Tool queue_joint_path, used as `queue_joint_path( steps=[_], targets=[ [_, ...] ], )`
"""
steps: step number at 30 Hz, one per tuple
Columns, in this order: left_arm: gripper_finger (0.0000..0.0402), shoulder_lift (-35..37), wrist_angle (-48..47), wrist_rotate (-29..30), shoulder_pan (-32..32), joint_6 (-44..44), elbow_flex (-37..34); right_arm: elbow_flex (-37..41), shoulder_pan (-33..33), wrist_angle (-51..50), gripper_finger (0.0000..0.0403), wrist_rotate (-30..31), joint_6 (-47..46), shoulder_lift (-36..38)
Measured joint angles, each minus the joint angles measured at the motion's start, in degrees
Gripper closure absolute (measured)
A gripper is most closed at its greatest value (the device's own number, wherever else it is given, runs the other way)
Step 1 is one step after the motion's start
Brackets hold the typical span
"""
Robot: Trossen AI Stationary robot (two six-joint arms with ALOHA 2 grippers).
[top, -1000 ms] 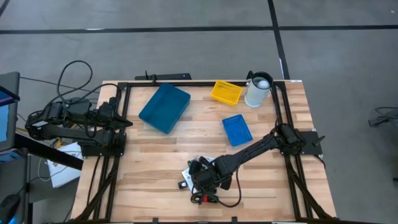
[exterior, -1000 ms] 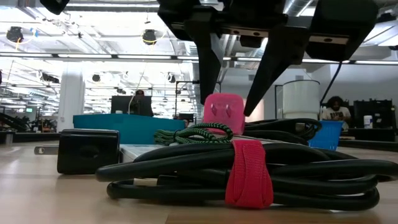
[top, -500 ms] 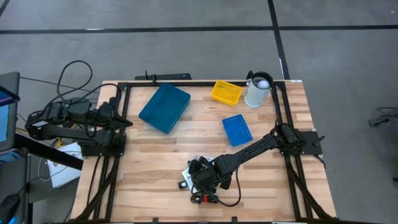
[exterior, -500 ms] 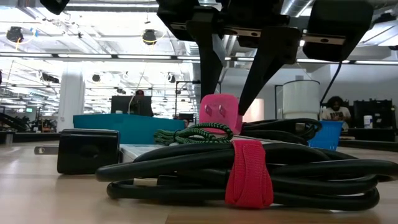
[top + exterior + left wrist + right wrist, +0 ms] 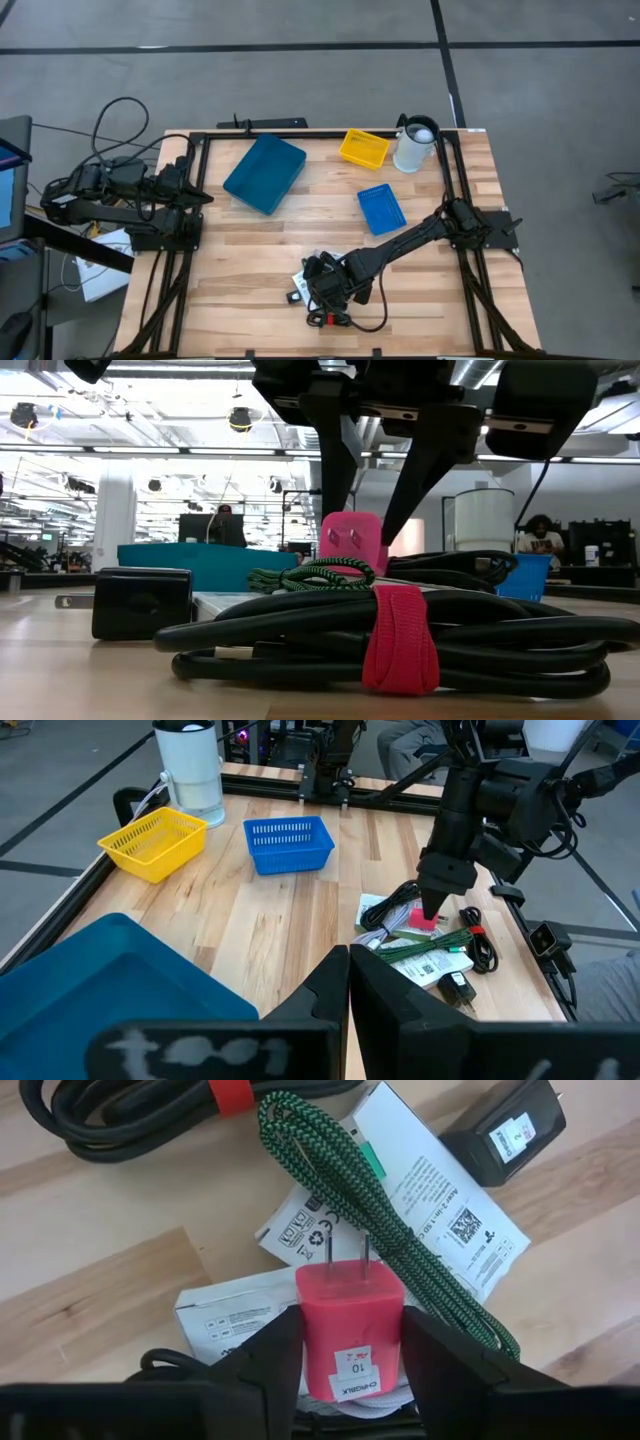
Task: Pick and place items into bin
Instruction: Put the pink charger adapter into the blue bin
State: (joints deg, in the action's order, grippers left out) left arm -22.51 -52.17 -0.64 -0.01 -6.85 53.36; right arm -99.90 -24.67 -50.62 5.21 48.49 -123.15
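Observation:
A pile of items lies near the table's near edge: a pink plug charger (image 5: 348, 1330), a green braided cord (image 5: 345, 1190), white printed cards (image 5: 440, 1195), a black adapter (image 5: 142, 602), and a black cable bundle (image 5: 480, 640) bound by a red strap (image 5: 400, 638). My right gripper (image 5: 362, 520) stands over the pile, shut on the pink charger (image 5: 353, 543). My left gripper (image 5: 348, 982) waits shut at the table's left edge, far from the pile. My right gripper pinches the pink charger's body (image 5: 345, 1305) between its two fingers (image 5: 268, 1362), one on each opposite side, coming from above and pointing down. The two prongs stick out clear of the fingers. The charger sits above the white cards; the green cord hides its underside.
A teal bin (image 5: 264, 172) sits on the far left of the table, a yellow basket (image 5: 364, 148) and a white jug (image 5: 415, 145) at the far edge, and a blue basket (image 5: 381, 208) right of centre. Bare wood lies between the pile and the teal bin.
My right gripper's fingers have shut from a wider gap onto the pink charger's sides. The charger has shifted slightly toward one finger. The rest of the pile has stayed where it was.

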Motion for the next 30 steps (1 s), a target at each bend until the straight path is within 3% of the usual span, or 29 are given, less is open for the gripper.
queue_joint_path(
  steps=[30],
  targets=[
    [0.0401,0.0,0.0,0.0,0.0,0.0,0.0,-3.2,-1.6,-3.6,0.0259,6.4,-2.0,0.2]
  ],
)
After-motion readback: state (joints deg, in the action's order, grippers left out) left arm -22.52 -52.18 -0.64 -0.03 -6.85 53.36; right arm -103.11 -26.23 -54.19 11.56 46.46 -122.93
